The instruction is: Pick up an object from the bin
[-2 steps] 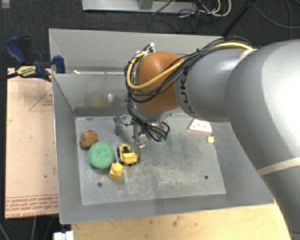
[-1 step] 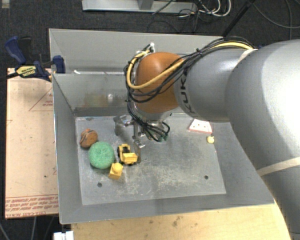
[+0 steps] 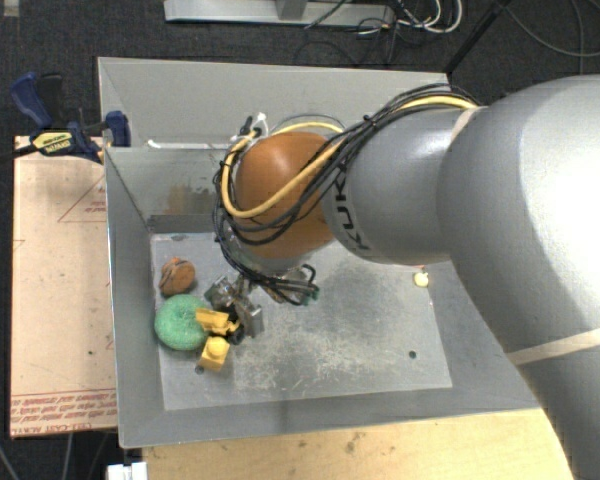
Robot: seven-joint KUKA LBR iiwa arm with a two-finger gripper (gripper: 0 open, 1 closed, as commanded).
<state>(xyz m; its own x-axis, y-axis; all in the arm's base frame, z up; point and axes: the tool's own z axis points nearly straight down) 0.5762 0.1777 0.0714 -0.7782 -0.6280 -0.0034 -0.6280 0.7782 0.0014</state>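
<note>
My gripper is low over the bin's left half, just below the orange dome on the wrist. At its lower left side are its two yellow blocky fingers, with a dark part between them. A green round ball-like thing sits just left of the yellow fingers. Above the green one, a small brown-orange lump lies near the bin's left wall, apart from the gripper.
A tiny pale yellow bit lies on the bin floor to the right, close under the arm. The thick grey arm covers the bin's upper right. The floor in front and to the right is bare, scuffed metal.
</note>
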